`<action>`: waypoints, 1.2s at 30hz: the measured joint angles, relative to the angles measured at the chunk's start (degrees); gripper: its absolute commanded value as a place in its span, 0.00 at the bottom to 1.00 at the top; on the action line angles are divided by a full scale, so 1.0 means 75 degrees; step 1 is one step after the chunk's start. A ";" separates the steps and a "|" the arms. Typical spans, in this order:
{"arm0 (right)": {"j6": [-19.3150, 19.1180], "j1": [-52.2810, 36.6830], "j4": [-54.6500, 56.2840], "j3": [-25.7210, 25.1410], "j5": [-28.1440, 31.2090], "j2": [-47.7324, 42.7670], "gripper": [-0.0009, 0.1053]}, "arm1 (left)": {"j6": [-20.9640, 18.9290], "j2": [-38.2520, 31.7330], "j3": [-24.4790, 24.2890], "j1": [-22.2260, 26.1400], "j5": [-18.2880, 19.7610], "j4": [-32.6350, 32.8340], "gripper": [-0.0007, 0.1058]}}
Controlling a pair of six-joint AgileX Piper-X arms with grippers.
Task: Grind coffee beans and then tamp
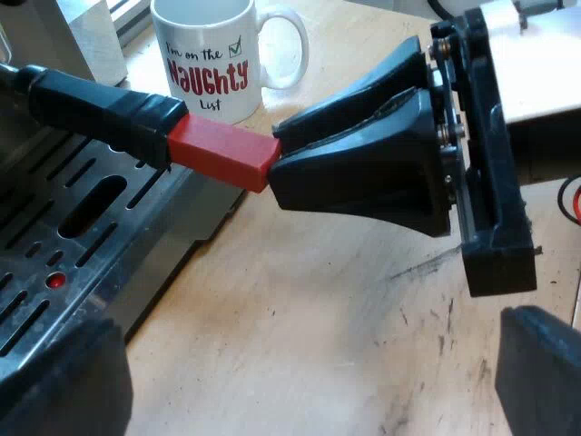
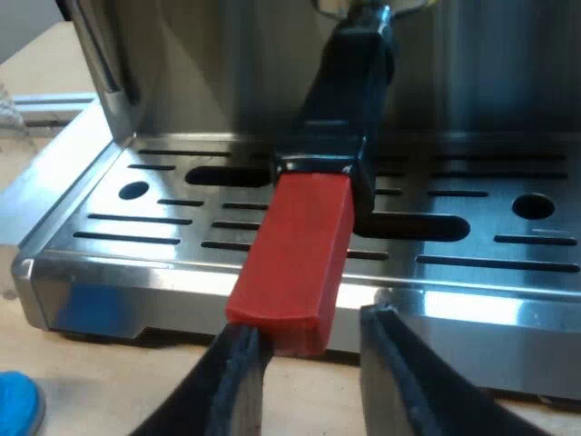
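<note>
Wooden table (image 1: 300,327), right gripper (image 2: 309,322) part-open, straddling and touching red handle end (image 2: 295,245)

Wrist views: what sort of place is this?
Probably a coffee-making test bench rather than a café: an espresso machine with a slotted drip tray sits on a scuffed wooden tabletop, a novelty mug stands close by, and the right claw is at the red handle end.

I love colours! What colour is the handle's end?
Red; the handle's end shows best in the right wrist view.
</note>
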 measured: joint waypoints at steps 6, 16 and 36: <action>-0.0148 -0.0086 -0.0047 0.0019 -0.0192 0.0000 0.28 | 0.0000 0.0000 0.0000 0.0000 0.0000 0.0000 0.78; -0.0288 -0.0079 -0.0047 0.0019 -0.0210 0.0000 0.28 | 0.0000 0.0000 0.0000 0.0000 0.0000 0.0000 0.78; -0.0114 0.0839 0.0895 0.0019 0.0419 -0.0103 0.28 | 0.0000 0.0000 0.0000 0.0000 0.0000 0.0000 0.78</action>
